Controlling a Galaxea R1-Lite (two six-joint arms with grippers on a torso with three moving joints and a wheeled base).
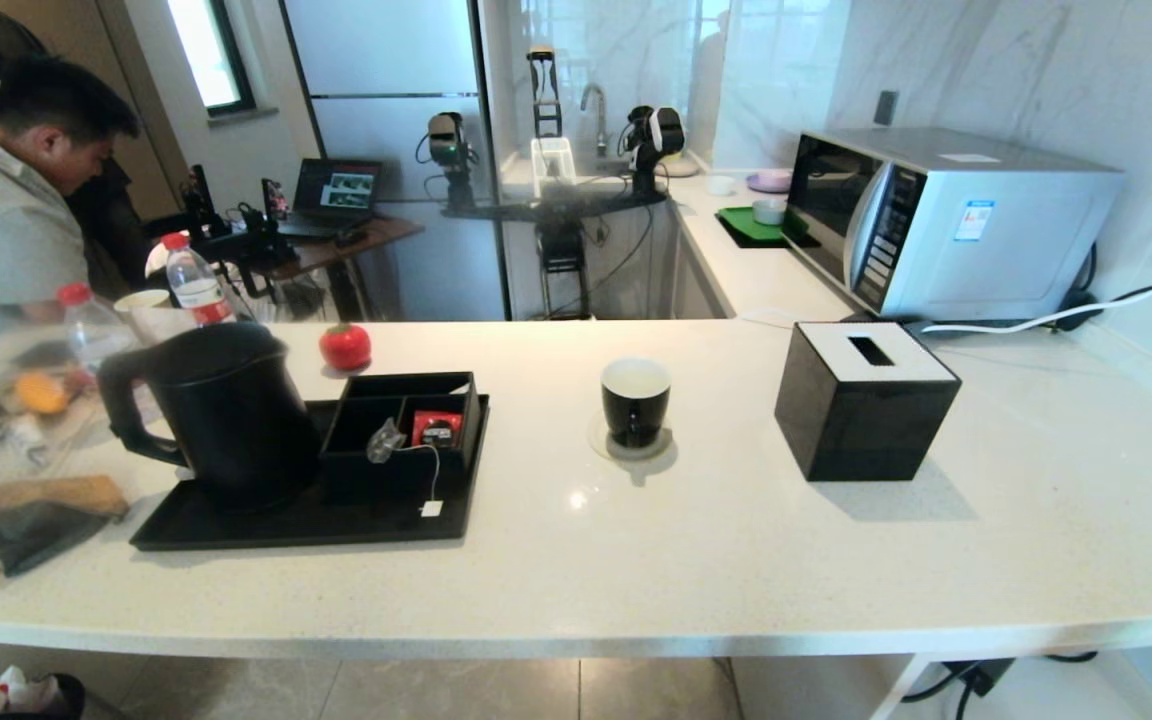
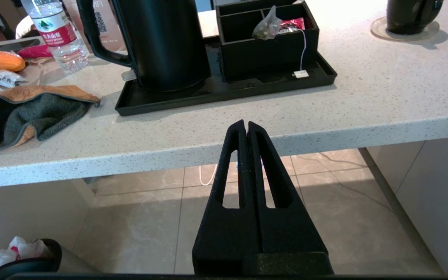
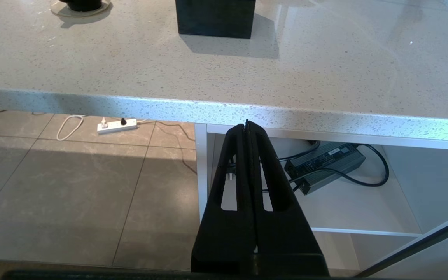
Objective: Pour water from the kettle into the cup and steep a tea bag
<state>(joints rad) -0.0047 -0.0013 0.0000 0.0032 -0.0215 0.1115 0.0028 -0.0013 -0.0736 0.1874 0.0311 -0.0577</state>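
Observation:
The matte black kettle (image 1: 226, 410) (image 2: 165, 42) stands on the left of a black tray (image 1: 306, 520) (image 2: 224, 91), handle to the left. The tea bag (image 1: 386, 440) (image 2: 266, 25) rests on the front wall of the tray's black compartment box (image 1: 406, 420), its string and white tag (image 1: 431, 508) hanging down. The black cup (image 1: 635, 400) (image 2: 412, 13) sits on a round coaster at mid-counter. My left gripper (image 2: 246, 123) is shut and empty, in front of and above the counter edge. My right gripper (image 3: 246, 123) is shut and empty too, above the counter edge. Neither arm shows in the head view.
A black tissue box (image 1: 864, 398) stands right of the cup, a microwave (image 1: 946, 220) behind it. Water bottles (image 1: 194, 282), a paper cup (image 1: 144, 310), a red tomato-like thing (image 1: 345, 346) and a cloth (image 2: 33, 112) crowd the counter's left. A person (image 1: 6, 200) stands at far left.

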